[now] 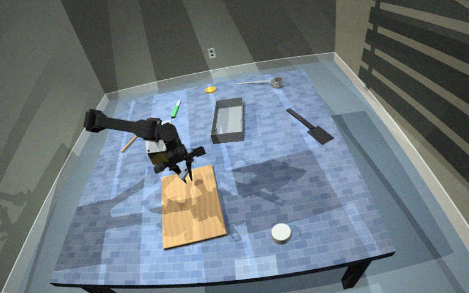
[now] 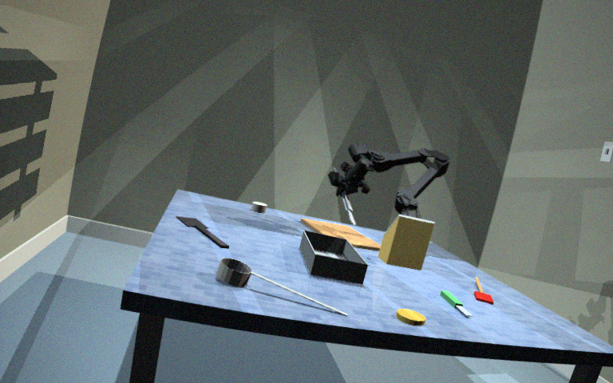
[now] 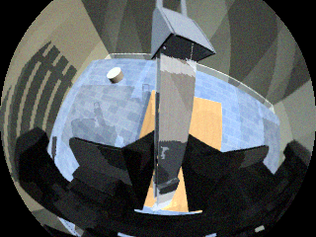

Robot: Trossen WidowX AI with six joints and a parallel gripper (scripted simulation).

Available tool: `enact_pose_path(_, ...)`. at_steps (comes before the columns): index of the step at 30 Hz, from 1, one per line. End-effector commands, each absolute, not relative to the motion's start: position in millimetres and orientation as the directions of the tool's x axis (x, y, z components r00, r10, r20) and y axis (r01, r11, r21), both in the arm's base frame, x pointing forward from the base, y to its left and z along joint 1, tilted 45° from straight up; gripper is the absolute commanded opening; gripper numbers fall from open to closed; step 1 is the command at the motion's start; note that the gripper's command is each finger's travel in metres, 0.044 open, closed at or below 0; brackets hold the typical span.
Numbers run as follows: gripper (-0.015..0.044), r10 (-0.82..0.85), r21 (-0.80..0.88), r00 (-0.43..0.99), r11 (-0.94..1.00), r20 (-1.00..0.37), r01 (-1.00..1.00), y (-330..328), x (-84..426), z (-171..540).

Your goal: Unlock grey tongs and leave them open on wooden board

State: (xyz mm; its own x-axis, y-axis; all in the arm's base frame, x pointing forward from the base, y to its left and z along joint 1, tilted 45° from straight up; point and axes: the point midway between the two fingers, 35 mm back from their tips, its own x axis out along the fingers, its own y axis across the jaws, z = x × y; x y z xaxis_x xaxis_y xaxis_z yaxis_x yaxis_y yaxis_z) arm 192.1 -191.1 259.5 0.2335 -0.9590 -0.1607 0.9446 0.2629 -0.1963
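Observation:
My gripper (image 1: 188,179) (image 2: 345,195) (image 3: 169,132) is shut on the grey tongs (image 2: 348,208) (image 3: 177,94) and holds them in the air above the wooden board (image 1: 207,224) (image 2: 334,230) (image 3: 209,123). The tongs hang steeply with a slight slant, tips down, in the exterior view. Their hinge block and ring show at the top of the wrist view. The arms look pressed together between the fingers; whether the lock is released cannot be seen. The roasting tin (image 1: 228,137) (image 2: 338,272) stands beside the board with nothing across it.
A yellow block (image 1: 157,157) (image 2: 405,244) stands near the arm. A white round pot (image 1: 280,233) (image 2: 259,207) (image 3: 115,75) is off the board's far side. A dark spatula (image 1: 320,134) (image 2: 211,236), a saucepan (image 1: 276,82) (image 2: 234,273) and a yellow disc (image 1: 210,89) (image 2: 410,317) lie around the tin.

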Motion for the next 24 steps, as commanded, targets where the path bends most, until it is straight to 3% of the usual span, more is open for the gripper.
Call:
enact_pose_path(1,-0.0150,-0.949,-0.178,0.237,0.275,-0.209,0.945,-194.1,195.3,264.4)
enact_pose_path(24,-0.0150,-0.803,-0.127,0.103,0.217,-0.587,0.968,-196.1,171.9,260.5)
